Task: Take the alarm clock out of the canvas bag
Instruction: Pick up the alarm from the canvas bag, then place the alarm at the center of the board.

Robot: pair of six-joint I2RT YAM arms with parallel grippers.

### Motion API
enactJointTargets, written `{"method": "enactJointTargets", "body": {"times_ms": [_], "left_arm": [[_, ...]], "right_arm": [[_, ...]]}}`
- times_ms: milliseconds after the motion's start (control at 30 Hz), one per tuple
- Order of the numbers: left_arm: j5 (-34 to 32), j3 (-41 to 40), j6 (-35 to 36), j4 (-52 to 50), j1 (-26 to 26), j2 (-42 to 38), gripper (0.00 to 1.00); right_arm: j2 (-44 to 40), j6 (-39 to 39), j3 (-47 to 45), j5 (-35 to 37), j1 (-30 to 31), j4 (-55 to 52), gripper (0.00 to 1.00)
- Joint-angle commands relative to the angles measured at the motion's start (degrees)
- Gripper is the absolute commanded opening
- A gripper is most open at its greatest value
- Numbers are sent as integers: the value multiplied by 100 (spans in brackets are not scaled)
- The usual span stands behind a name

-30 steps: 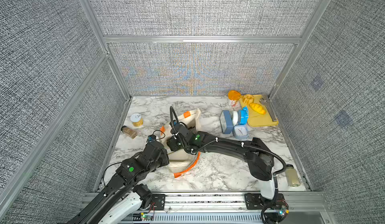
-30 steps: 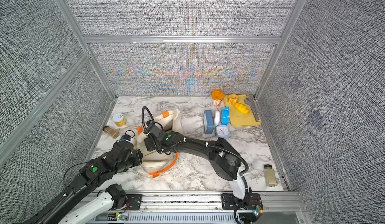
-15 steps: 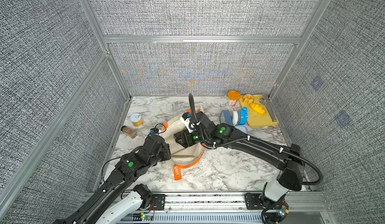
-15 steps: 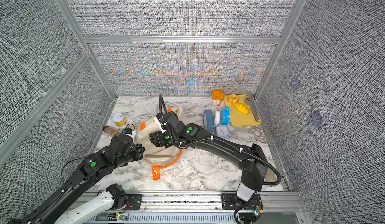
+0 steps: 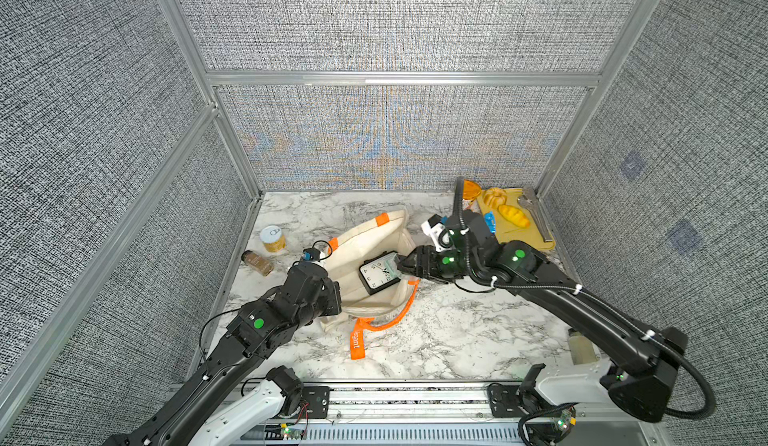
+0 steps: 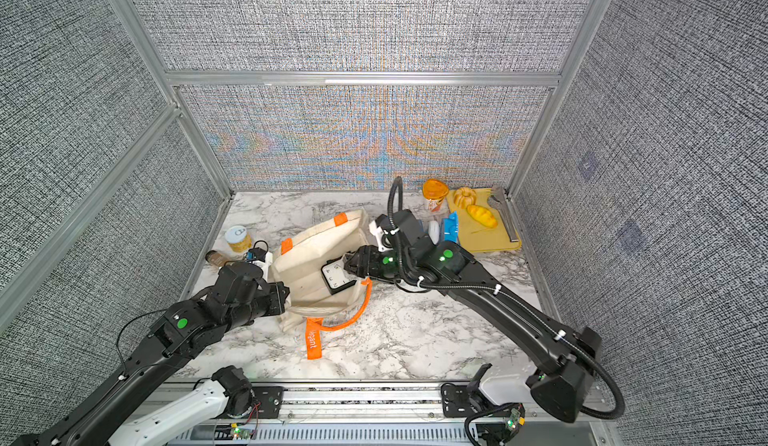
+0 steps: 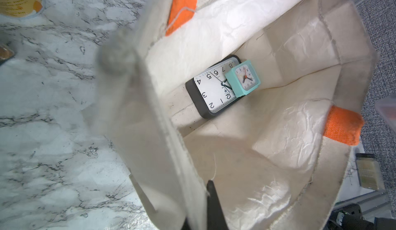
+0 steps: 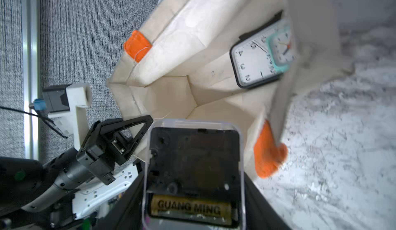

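Fabric at the rim of the canvas bag (image 5: 374, 232) is pinched in the clenched left gripper (image 5: 334, 296), which holds the mouth up and open toward the right arm. The right gripper (image 5: 401, 266) is closed across the narrow width of a clear-cased clock (image 8: 194, 171). The clock's long axis runs along the gripper's reach, with the battery end toward the wrist and the back facing the wrist camera.

This looks to be the alarm clock the task wants. Whether it is clear of the bag's opening yet can't be told from these views: the rim and an orange handle (image 8: 269, 151) lie just beside the fingertips. What remains is drawing back along the gripper's own axis, away from the bag, and the right arm is the one placed for that.

Just beyond the fingertips, down in the bag, a black alarm clock (image 7: 211, 89) lies face up with a small teal clock (image 7: 243, 78) resting on its corner.

Only the right wrist view shows what is grasped; in both top views it is just a pale sliver at the fingertips. Only the left wrist view shows the two inner clocks sharply.
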Motion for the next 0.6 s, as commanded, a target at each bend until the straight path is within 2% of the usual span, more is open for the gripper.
{"method": "enactJointTargets", "body": {"times_ms": [0,167,267,367,433,567], "left_arm": [[-117,18,169,385,-2,1,0],[-66,-69,191,521,2,-4,0],[-72,-113,218,562,2,-8,0],[-81,-130,231,580,0,1,0],[-90,-148,231,597,-2,-8,0],[-90,-136,240,573,2,25,0]], "right_arm": [[-527,1470,-492,52,-249,-197,48],[-1395,2732,-1458,112,-874,-420,48],[-1770,3117,-1877,211,-1153,-671,48],[-1943,3136,-2071,455,-1364,-853,48],[-1936,2882,-2105,668,-1487,-903,48],[-1701,2391,-2233,457,-1922,-864,48]]}}
